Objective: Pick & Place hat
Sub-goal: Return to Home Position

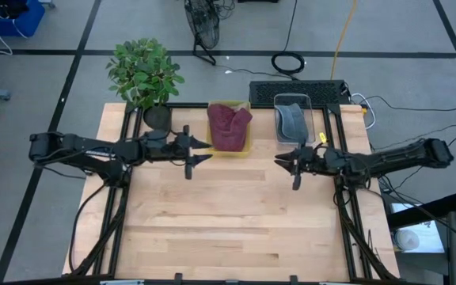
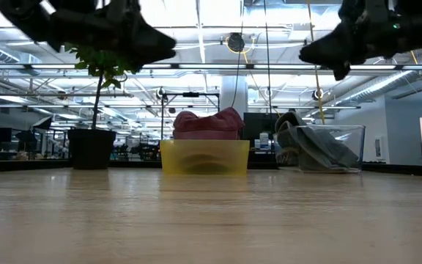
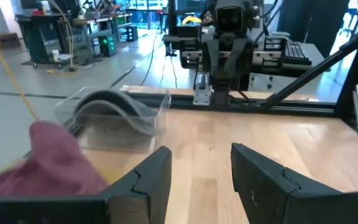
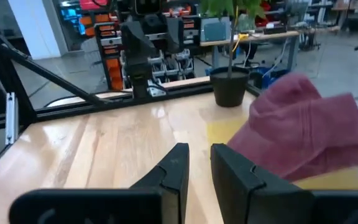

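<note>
A maroon hat (image 1: 229, 127) lies bunched in a yellow bin (image 2: 205, 158) at the table's far middle, bulging above the rim. A grey hat (image 1: 291, 120) rests in a clear bin (image 2: 346, 150) just to its right. My left gripper (image 1: 204, 150) hovers open, left of the yellow bin and above the table; in its wrist view (image 3: 201, 165) the maroon hat (image 3: 55, 162) shows beside it. My right gripper (image 1: 282, 161) hovers near the clear bin's near side, open by a narrow gap (image 4: 199, 158). The two grippers point at each other.
A potted plant (image 1: 145, 71) stands at the table's far left corner, close behind my left arm. A black keyboard (image 1: 299, 89) and cables lie beyond the far edge. Bare wood (image 1: 236, 222) spreads over the table's middle and near half.
</note>
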